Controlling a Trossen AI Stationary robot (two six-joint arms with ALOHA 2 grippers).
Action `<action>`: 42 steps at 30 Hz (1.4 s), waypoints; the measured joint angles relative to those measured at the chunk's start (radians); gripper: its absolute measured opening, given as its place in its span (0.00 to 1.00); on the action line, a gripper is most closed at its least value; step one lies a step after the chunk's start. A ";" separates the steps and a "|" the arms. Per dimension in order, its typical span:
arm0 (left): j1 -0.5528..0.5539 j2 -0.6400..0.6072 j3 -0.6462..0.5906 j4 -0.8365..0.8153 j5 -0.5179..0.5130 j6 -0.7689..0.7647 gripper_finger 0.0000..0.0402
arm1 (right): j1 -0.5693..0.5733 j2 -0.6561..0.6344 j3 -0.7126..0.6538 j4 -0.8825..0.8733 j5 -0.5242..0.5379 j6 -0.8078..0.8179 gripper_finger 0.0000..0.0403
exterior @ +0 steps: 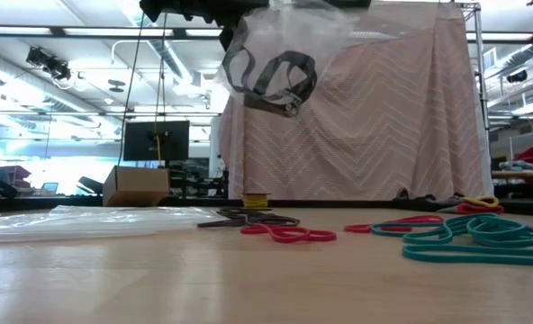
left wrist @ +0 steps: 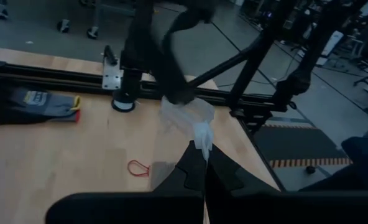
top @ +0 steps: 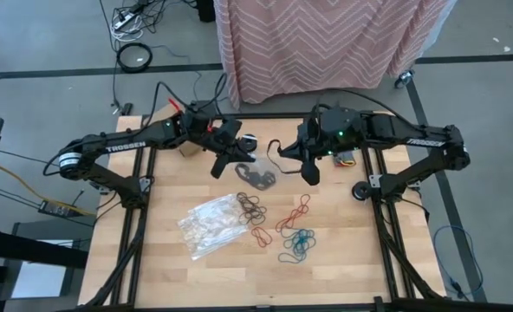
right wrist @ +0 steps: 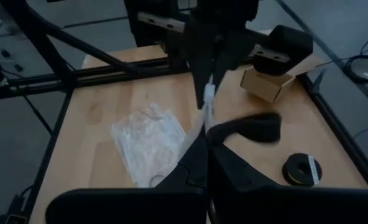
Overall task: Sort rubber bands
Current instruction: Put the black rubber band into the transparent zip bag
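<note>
A clear plastic bag (top: 258,176) hangs in the air between my two grippers, over the far middle of the table. Black rubber bands (exterior: 271,76) lie in its sagging bottom. My left gripper (top: 224,161) and my right gripper (top: 309,171) face each other, the left shut on the bag, the right on a black rubber band. Loose rubber bands lie flat on the table below: a dark pile (top: 250,206), red ones (top: 293,212) and teal ones (top: 297,245). My left gripper pinches one end of the bag's thin film (left wrist: 203,140) between its two fingers, coming roughly level from the table's left. The bag is lifted clear and stretches away toward the other gripper. My right gripper pinches a black rubber band (right wrist: 204,122) between its two fingers, slanting down from the table's right. The film runs as a narrow gathered strip (right wrist: 207,98) to the left gripper, with the black bands sagging beside it.
Flat clear bags (top: 209,225) lie on the table's left middle. A small cardboard box (right wrist: 268,84) and a black round disc (right wrist: 302,169) sit near the far edge. A dark glove (left wrist: 41,102) lies at the right side. The near strip of the table is bare wood.
</note>
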 joint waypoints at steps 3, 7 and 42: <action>-0.004 0.000 0.000 0.000 0.005 0.000 0.00 | -0.017 0.012 0.001 0.004 -0.018 -0.002 0.00; -0.004 0.000 0.000 0.000 -0.009 0.000 0.00 | -0.022 0.036 0.000 0.010 -0.052 -0.011 0.00; -0.019 0.056 0.001 0.131 -0.007 -0.060 0.00 | -0.028 0.266 0.000 0.059 -0.145 -0.029 0.00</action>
